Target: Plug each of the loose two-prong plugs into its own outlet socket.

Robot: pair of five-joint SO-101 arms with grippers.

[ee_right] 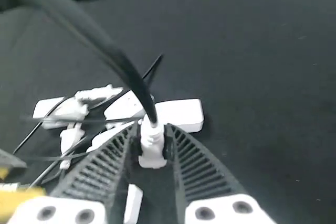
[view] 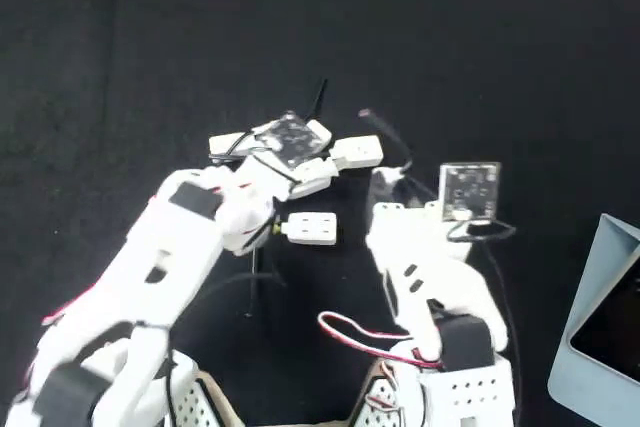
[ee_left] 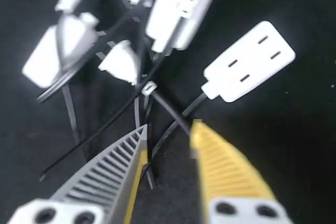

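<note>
Plug (ee_right: 150, 149) of white plastic on black cord (ee_right: 122, 67) clamped in right hand (ee_right: 152, 129), white outlet block (ee_right: 179, 114) just ahead, left hand (ee_left: 169, 127) spread open around thin black cords (ee_left: 167, 109)

L gripper (ee_left: 170, 127) spread apart, R gripper (ee_right: 152, 129) clamped

Soft, even light; faint shadows.

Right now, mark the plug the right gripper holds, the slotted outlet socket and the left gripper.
plug (ee_right: 151, 150): right wrist view, on its white body.
outlet socket (ee_left: 252, 62): left wrist view, on its slotted face.
left gripper (ee_left: 169, 127): left wrist view, midway between its fingertips.
</note>
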